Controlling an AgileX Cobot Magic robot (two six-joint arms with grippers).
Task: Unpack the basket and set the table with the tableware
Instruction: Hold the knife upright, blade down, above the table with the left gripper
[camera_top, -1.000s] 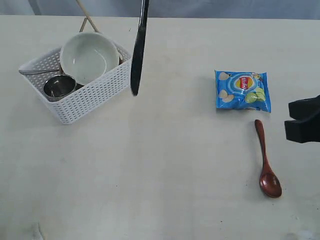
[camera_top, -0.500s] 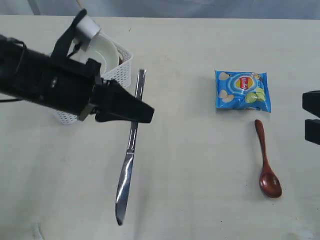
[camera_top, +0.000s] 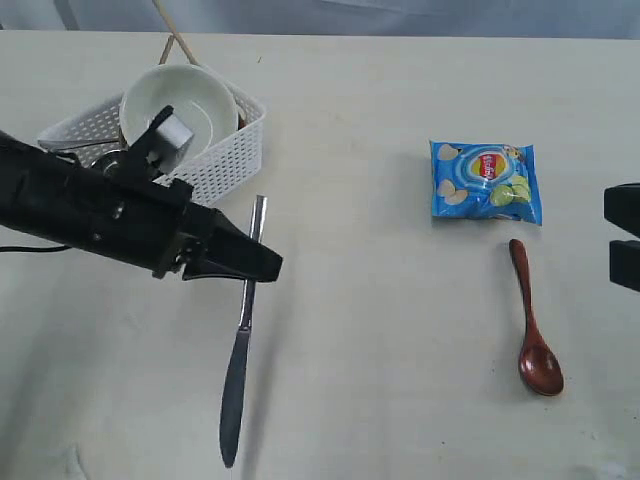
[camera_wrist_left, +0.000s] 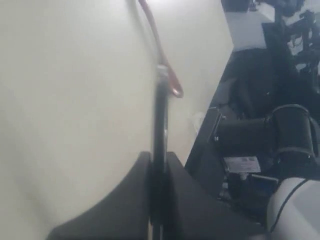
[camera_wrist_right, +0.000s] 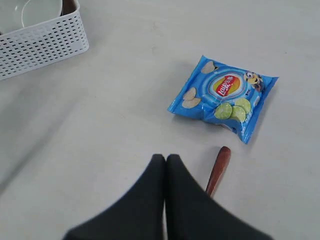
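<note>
Since half a second earlier, the left arm had swung down and back toward the near-left of the exterior view. It had carried the knife with it and uncovered the bowl in the basket.

The left gripper was pinching the knife partway along its length. The handle end pointed toward the basket and the blade toward the near edge of the table. The left wrist view showed the dark fingers clamped on either side of the steel. We could not tell whether the blade tip was touching the tabletop.

The right gripper was pressed together and empty, hovering beside the handle of the wooden spoon, which lay just below the blue chips bag. Chopsticks poked out of the basket's far side.

We judged the step in hand to be laying the knife down. To do it well, the arm should probably:
- lower slowly until the whole length rests flat
- release only after that, so the knife does not drop or roll
- keep the handle clear of the basket wall
- leave bare table beside the knife for the plate
</note>
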